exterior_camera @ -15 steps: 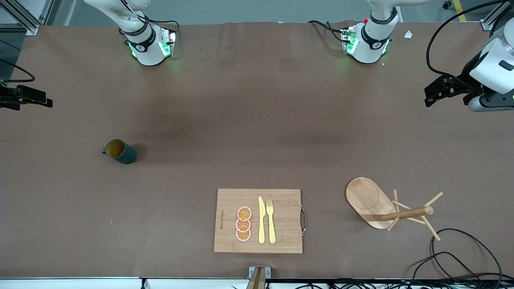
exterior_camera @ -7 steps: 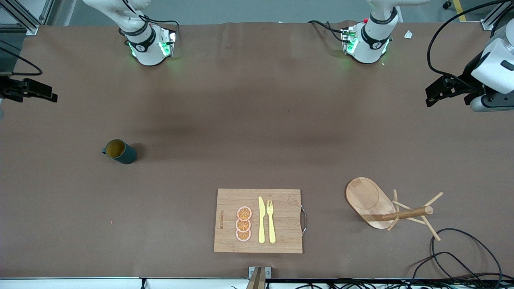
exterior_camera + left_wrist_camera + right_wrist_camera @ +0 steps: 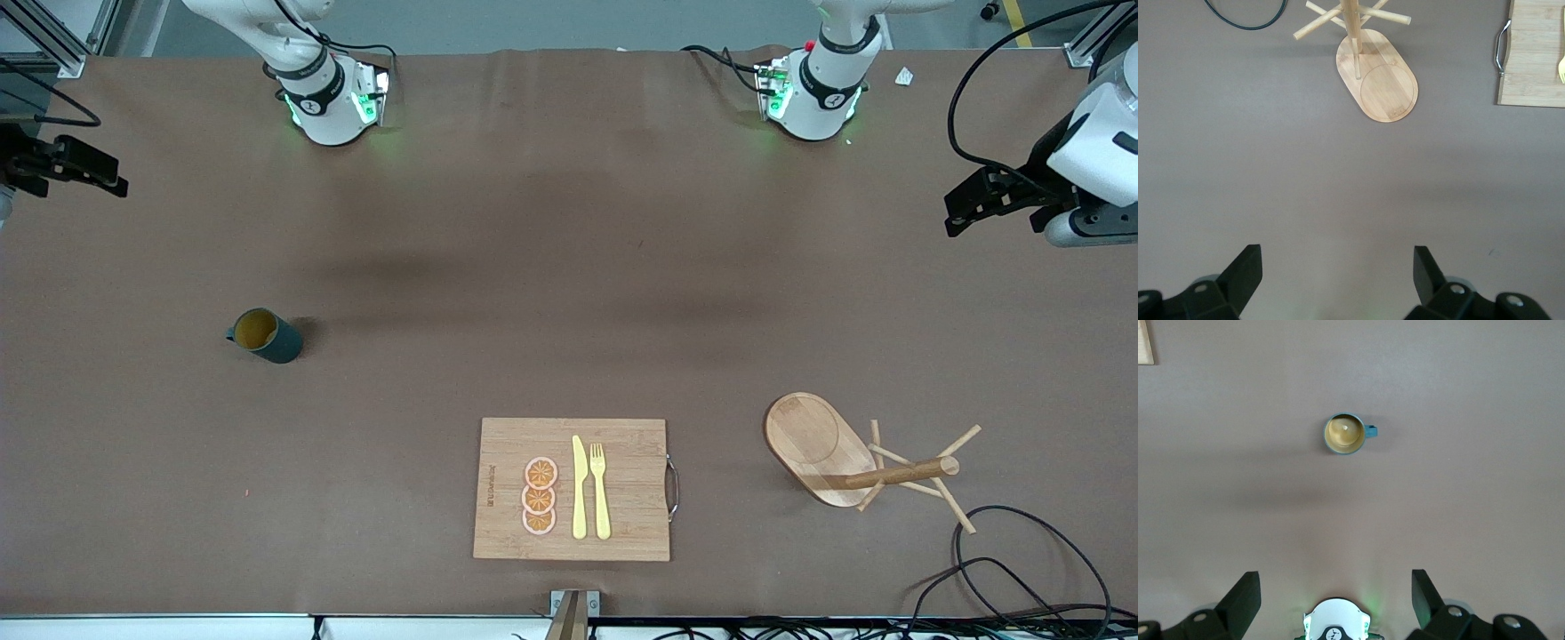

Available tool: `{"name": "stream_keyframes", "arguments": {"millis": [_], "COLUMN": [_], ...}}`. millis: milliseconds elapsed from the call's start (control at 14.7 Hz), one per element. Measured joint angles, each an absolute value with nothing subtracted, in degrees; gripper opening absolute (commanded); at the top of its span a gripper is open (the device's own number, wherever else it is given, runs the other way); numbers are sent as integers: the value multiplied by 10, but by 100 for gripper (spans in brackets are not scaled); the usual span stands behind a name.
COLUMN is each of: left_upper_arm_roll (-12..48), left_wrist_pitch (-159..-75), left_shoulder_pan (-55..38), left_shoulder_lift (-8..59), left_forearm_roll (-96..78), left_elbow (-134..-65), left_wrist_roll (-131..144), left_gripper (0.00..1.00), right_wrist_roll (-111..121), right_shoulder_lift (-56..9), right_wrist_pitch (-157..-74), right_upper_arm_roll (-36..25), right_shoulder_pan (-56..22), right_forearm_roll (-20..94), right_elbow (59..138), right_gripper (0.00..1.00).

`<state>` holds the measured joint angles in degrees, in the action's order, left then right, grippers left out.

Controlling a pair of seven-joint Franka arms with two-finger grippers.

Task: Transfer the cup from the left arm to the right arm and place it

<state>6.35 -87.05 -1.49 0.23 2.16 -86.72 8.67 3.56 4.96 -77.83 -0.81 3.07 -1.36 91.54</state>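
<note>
The cup (image 3: 264, 335) is a dark teal mug with a yellow-gold inside. It stands upright on the brown table toward the right arm's end, and the right wrist view also shows the cup (image 3: 1345, 433). My right gripper (image 3: 89, 169) hangs open and empty high over the table's edge at that end, well away from the cup; the right wrist view shows this gripper (image 3: 1336, 581) with its jaws wide apart. My left gripper (image 3: 973, 200) hovers open and empty over the left arm's end of the table, seen as the left gripper (image 3: 1338, 257) above bare tabletop.
A wooden cutting board (image 3: 573, 489) with orange slices, a yellow knife and a fork lies near the front camera's edge. A wooden mug tree (image 3: 822, 449) stands beside it toward the left arm's end. Black cables (image 3: 1022, 569) lie near that corner. The arm bases (image 3: 329, 98) stand along the back.
My right gripper has drifted toward the bases' side of the table, still open. The left gripper has stayed where it was. The cup has not moved.
</note>
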Motion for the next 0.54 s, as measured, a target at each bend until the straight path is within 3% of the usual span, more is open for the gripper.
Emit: {"name": "stream_keyframes", "arguments": {"millis": [544], "left_upper_arm_roll": [64], "left_wrist_pitch": [-870], "left_shoulder_pan": [-16], "left_shoulder_lift": [3], "left_forearm_roll": [22], "left_elbow": [-867], "left_wrist_roll": [86], "left_gripper": [100], "right_wrist_roll": [29], "right_shoulder_lift": [76], "right_wrist_pitch": [-778], "right_upper_arm_roll": [-14], "right_shoulder_pan": [31], "right_forearm_roll": [-7], "right_elbow": [928], "right_gripper": [100]}}
